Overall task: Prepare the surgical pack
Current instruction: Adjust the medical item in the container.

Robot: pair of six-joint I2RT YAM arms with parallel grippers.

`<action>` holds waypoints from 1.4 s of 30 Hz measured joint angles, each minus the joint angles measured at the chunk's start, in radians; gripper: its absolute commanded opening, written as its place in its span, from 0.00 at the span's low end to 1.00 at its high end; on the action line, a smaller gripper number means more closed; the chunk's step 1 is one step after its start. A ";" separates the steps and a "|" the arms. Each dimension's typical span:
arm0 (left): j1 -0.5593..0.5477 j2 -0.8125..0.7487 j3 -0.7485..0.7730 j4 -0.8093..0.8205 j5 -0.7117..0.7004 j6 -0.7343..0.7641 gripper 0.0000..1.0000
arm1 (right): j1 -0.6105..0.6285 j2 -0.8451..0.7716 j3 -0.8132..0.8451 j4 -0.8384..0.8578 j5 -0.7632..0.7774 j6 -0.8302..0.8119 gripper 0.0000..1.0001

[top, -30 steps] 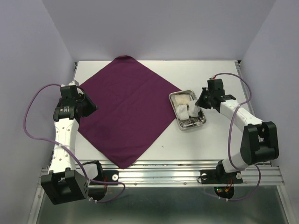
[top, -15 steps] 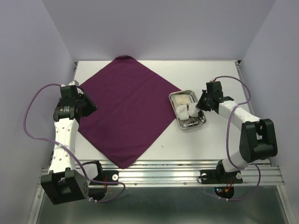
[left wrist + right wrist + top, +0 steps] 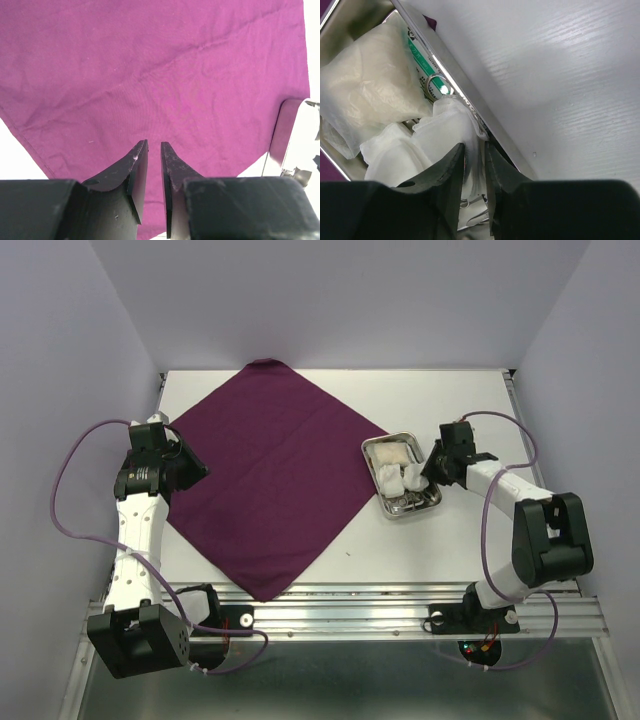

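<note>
The dark purple cloth [image 3: 270, 475] [image 3: 150, 75] lies flat as a diamond on the white table. Right of it stands the steel tray [image 3: 436, 502] [image 3: 470, 100] [image 3: 282, 135], which holds white gauze pads [image 3: 392, 478] [image 3: 445, 130], a packet with green print [image 3: 417, 55] and thin metal instruments [image 3: 470, 205]. My right gripper [image 3: 422, 472] [image 3: 475, 146] reaches down into the tray by its right rim. Its jaws stand a little apart with a fold of gauze loose between them. My left gripper [image 3: 200, 470] [image 3: 154, 145] hovers over the cloth's left corner, narrowly open and empty.
The table's raised metal rail [image 3: 400, 615] runs along the near edge in front of both arm bases. Purple cables [image 3: 70, 470] loop beside each arm. Walls close in on the left, right and back.
My right gripper has sunk slightly towards the tray's right rim and its jaws have parted a little around the gauze. The left arm has not moved.
</note>
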 measured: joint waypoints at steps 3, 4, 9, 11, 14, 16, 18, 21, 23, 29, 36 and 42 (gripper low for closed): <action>0.000 0.000 0.000 0.000 0.000 0.000 0.28 | 0.000 -0.007 0.000 -0.002 -0.002 0.003 0.41; 0.000 0.000 0.000 0.000 0.000 0.000 0.28 | 0.000 -0.015 0.000 -0.002 -0.002 0.001 0.41; 0.000 0.000 0.000 0.000 0.000 0.000 0.28 | 0.000 -0.085 0.005 -0.022 -0.002 -0.001 0.40; 0.000 0.000 0.000 0.000 0.000 0.000 0.28 | 0.000 -0.114 0.007 -0.024 -0.002 -0.003 0.36; 0.000 0.000 0.000 0.000 0.001 0.000 0.28 | 0.000 -0.143 0.009 -0.024 -0.005 -0.003 0.19; 0.000 0.000 0.000 0.000 0.001 0.000 0.28 | 0.000 -0.144 0.009 -0.023 -0.016 -0.006 0.16; 0.000 0.000 0.000 0.000 0.001 0.000 0.28 | 0.000 -0.133 0.009 -0.023 -0.041 -0.007 0.14; 0.000 0.000 0.000 0.000 0.001 0.000 0.28 | 0.000 -0.105 0.009 -0.019 -0.075 -0.007 0.13; 0.000 0.000 0.000 0.000 0.001 0.000 0.28 | 0.000 -0.080 0.008 -0.015 -0.086 -0.007 0.13; 0.000 0.000 0.000 0.000 0.000 0.000 0.28 | 0.000 0.004 -0.026 0.013 -0.096 -0.006 0.10; 0.000 0.000 0.000 0.000 0.000 0.000 0.28 | 0.000 -0.010 -0.031 0.025 -0.105 -0.007 0.12; 0.000 0.000 0.000 0.000 0.004 0.000 0.28 | 0.000 -0.090 0.012 -0.018 -0.109 -0.012 0.19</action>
